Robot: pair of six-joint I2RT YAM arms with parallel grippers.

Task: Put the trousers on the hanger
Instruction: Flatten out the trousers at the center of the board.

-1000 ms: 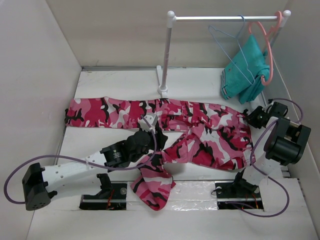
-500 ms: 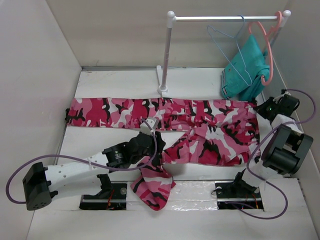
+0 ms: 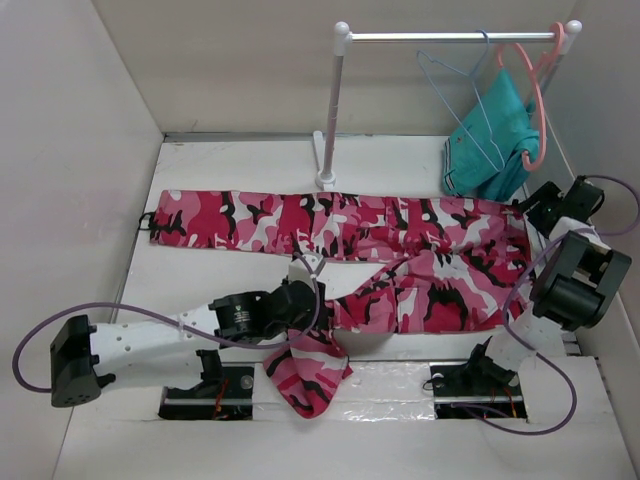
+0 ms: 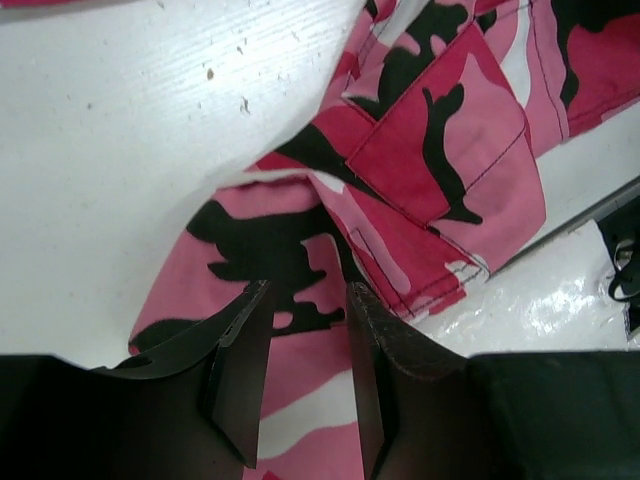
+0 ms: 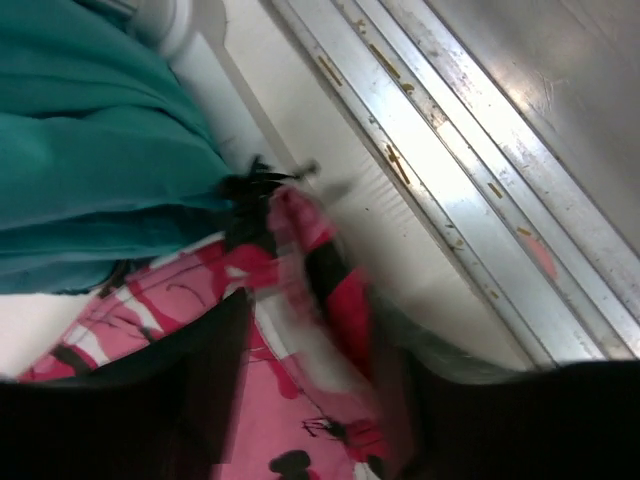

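Note:
The camouflage trousers (image 3: 400, 225) lie flat across the table. One leg stretches left. The other folds back toward the near edge. My left gripper (image 3: 305, 300) is part open over that folded leg; in the left wrist view the fabric (image 4: 420, 150) runs between my fingers (image 4: 305, 290). My right gripper (image 3: 535, 208) is opening at the waist end at the far right; in the right wrist view bunched, blurred fabric (image 5: 150, 295) sits between the jaws (image 5: 305, 310). The light-blue wire hanger (image 3: 470, 100) hangs empty on the rail, apart from both grippers.
A white rail (image 3: 450, 37) on a post (image 3: 332, 120) stands at the back. A salmon-pink hanger (image 3: 538, 110) holds a teal garment (image 3: 490, 140), which hangs just above my right gripper (image 5: 90, 150). A metal track (image 5: 450, 180) runs along the right wall.
My right gripper has moved back and right with the waist, pulling the trousers straighter and sliding the long leg right. My left gripper has drawn slightly nearer over the folded leg.

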